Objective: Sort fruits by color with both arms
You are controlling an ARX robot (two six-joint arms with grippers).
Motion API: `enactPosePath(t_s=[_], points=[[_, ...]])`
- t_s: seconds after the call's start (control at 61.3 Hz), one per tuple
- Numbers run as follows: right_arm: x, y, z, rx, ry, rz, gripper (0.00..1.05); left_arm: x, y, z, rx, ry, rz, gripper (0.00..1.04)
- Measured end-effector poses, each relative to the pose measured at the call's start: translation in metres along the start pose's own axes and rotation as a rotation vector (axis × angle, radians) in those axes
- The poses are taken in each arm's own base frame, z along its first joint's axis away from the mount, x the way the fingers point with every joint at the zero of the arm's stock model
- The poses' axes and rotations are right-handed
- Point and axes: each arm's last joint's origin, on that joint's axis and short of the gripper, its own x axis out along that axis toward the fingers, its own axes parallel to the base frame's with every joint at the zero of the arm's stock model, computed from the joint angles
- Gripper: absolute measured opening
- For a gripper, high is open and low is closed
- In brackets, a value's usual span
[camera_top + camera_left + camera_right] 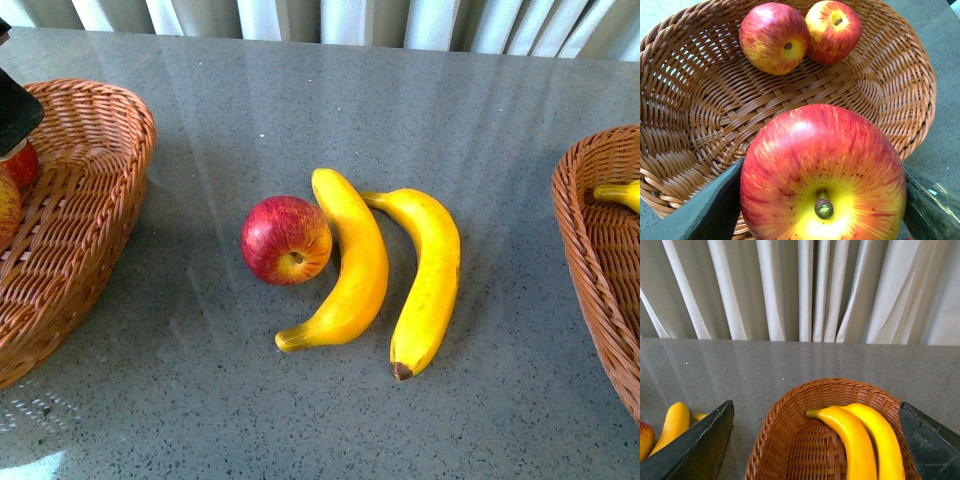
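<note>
Left pincer (821, 212) pinches a round, glossy red-yellow apple (822, 170) over the woven brown wicker basket (690, 125); release seems next. Right pincer (810, 450) gapes empty.

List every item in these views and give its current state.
Left gripper: shut on held apple.
Right gripper: open, empty.
Left basket: holds two apples.
Right basket: holds two bananas.
Table apple: loose, beside a banana.
Table bananas: lying loose, side by side.

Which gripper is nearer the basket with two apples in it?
Left. The left gripper holds an apple above that basket; the right gripper hangs over the banana basket.
</note>
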Motion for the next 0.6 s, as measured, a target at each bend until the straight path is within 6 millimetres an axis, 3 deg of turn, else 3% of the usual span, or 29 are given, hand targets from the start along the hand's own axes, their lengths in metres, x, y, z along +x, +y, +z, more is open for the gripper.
enactPosePath(t_s=[0.082,0.31,0.604], points=[[0.0,0.0,0.0,0.0,0.0,0.0,0.96,0.0,0.0,0.0,0.008,-0.006,0.003,0.97],[0.0,0.0,0.0,0.0,0.0,0.0,0.96,0.002,-0.004,-0.009,0.072,0.01,0.002,0.96],[0.0,0.0,0.0,0.0,0.0,-0.002,0.96,-0.009,-0.068,-0.048,0.361,0.15,-0.23,0.96]])
